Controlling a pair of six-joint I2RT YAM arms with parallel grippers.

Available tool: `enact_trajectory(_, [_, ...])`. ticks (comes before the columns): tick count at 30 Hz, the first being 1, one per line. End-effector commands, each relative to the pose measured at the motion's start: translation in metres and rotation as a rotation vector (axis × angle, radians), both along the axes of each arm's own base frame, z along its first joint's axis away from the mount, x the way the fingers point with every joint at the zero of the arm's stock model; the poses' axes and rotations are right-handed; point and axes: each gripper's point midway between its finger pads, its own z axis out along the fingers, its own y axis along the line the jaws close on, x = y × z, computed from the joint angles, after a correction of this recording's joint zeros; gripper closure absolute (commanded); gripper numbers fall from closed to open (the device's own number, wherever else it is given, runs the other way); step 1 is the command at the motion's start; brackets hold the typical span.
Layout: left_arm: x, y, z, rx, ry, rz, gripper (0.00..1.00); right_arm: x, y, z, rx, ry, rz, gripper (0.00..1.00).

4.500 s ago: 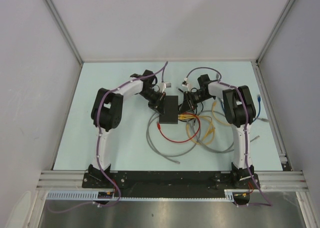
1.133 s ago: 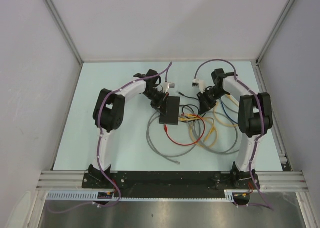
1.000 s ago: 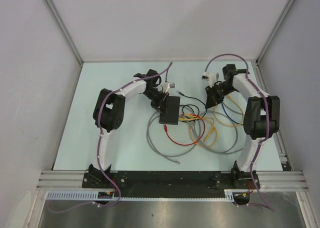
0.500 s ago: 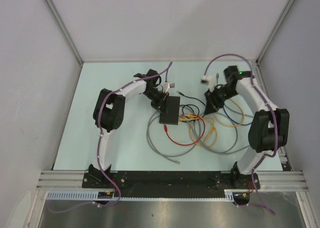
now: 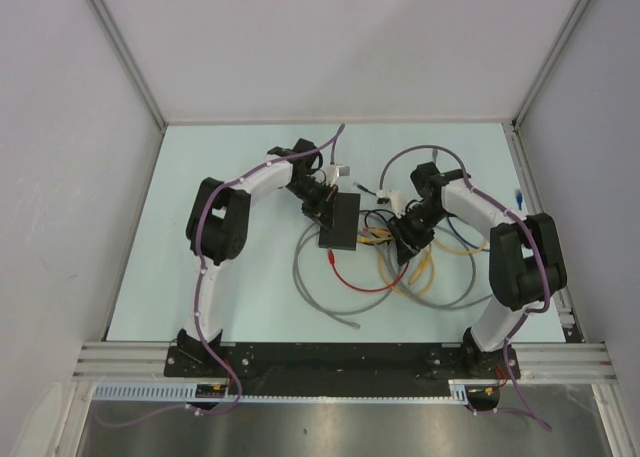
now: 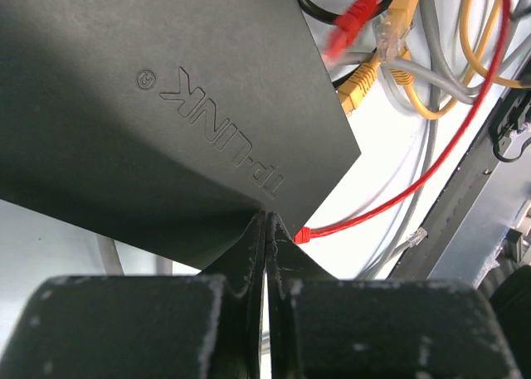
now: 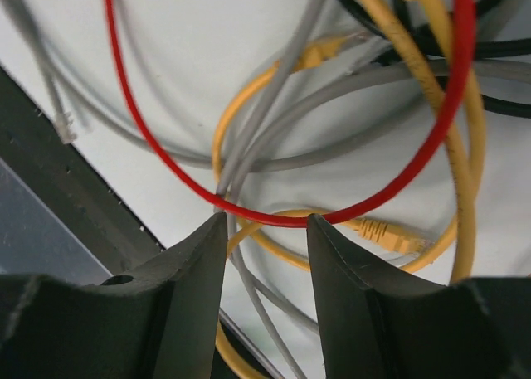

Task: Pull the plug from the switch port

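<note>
The switch (image 5: 339,223) lies flat mid-table (image 5: 250,297). The left gripper (image 5: 323,210) sits at its 10 o'clock corner, fingers pressed shut, their tips meeting at the box's edge in the wrist view (image 6: 265,230). Yellow plugs (image 5: 368,234) sit at its 4 o'clock corner, and a cable tangle fills the 3 to 6 o'clock side. There the right gripper (image 5: 405,239) hangs with fingers apart above a red cable (image 7: 458,31), off the switch. Both arms are folded at the elbow, wrists turned inward.
</note>
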Motion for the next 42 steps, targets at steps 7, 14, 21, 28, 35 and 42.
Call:
enact_trajectory(7, [0.011, 0.002, -0.014, 0.053, -0.079, -0.018, 0.98, 0.035, -0.024, -0.039, -0.126, 0.054, -0.293, 0.46])
enact_trajectory(14, [0.012, 0.002, -0.016, 0.058, -0.083, -0.019, 0.98, 0.047, -0.004, -0.035, -0.020, 0.063, -0.229, 0.63])
enact_trajectory(21, [0.012, 0.001, -0.017, 0.055, -0.080, -0.020, 0.98, 0.025, -0.030, 0.000, -0.040, 0.095, -0.122, 0.90])
enact_trajectory(28, [0.015, -0.002, -0.021, 0.048, -0.069, -0.013, 0.98, 0.033, -0.057, 0.047, 0.108, 0.032, -0.084, 0.89])
enact_trajectory(35, [0.014, -0.002, -0.022, 0.045, -0.061, -0.012, 0.98, 0.087, -0.063, 0.080, 0.259, 0.033, -0.108, 0.91])
enact_trajectory(42, [0.013, 0.000, -0.021, 0.051, -0.062, -0.010, 0.98, 0.144, -0.120, 0.081, 0.176, -0.085, -0.217, 0.92])
